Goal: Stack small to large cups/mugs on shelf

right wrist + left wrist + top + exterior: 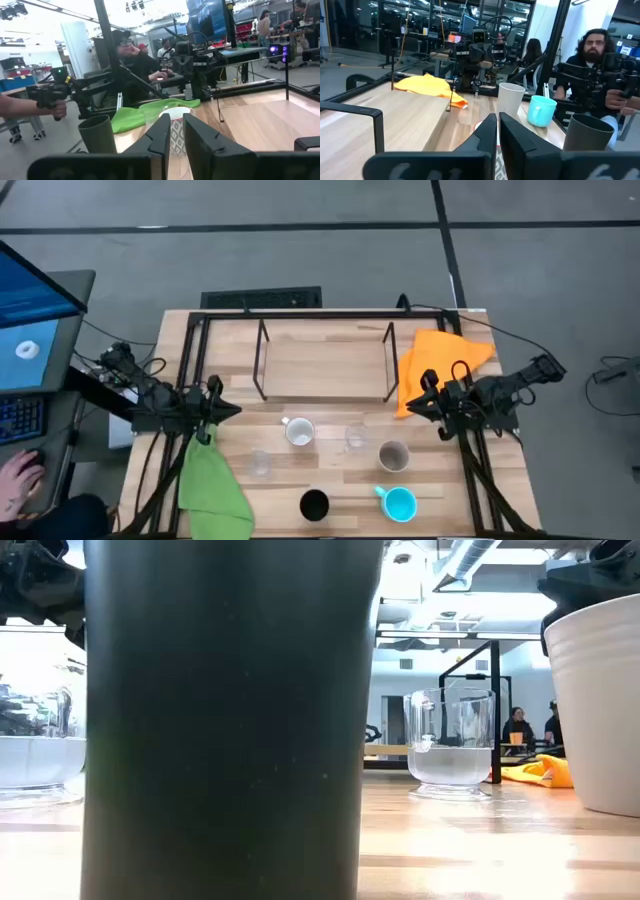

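Wooden boards are seen from above as the tabletop (330, 480), with the shelf (325, 365) standing bare at its far side. Six vessels are grouped on the near half: the white mug (299, 431), one glass cup (355, 437), the grey-beige mug (393, 455), the other glass cup (261, 464), the black mug (314, 505) and the light blue mug (399, 502). The left gripper (222, 411) is parked at the left edge above a green cloth (210, 485); the right gripper (412, 402) waits at the right edge beside an orange cloth (440, 360). Nothing is held.

At table height, the picture is largely blocked by the black mug, and a glass cup is seen behind it.

Past the left wrist, the left fingers (487, 135) are seen nearly closed and empty.

Past the right wrist, the right fingers (200, 137) are likewise almost shut on nothing, and a person's hand (12, 107) is visible beyond the table.

No stacking is judged begun. An opening of the fingers and a reach to a glass cup, the smallest vessel, is judged to be called for next.
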Controlling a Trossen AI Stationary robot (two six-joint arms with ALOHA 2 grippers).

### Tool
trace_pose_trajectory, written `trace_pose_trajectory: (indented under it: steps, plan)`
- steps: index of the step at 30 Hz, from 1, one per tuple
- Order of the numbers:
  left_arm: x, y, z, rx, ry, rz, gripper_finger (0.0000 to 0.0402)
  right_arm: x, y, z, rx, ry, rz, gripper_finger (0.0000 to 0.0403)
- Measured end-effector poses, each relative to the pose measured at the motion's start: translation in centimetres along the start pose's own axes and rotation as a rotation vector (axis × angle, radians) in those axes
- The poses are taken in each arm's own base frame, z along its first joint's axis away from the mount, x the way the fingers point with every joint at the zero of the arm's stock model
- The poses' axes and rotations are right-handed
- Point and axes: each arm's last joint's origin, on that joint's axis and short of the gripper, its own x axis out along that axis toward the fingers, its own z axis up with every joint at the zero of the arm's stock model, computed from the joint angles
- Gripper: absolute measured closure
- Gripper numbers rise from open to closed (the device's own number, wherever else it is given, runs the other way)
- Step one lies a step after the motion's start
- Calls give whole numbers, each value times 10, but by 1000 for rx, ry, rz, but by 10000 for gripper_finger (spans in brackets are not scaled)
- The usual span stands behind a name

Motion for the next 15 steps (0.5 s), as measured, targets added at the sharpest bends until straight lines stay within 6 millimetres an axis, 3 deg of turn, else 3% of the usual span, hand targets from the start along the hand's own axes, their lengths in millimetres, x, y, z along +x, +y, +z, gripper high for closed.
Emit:
trace_pose_trajectory:
  steps: [15]
  plan:
    - [0, 0, 0, -17, -1, 5, 393, 0, 1, 6, 17, -61, 8, 329]
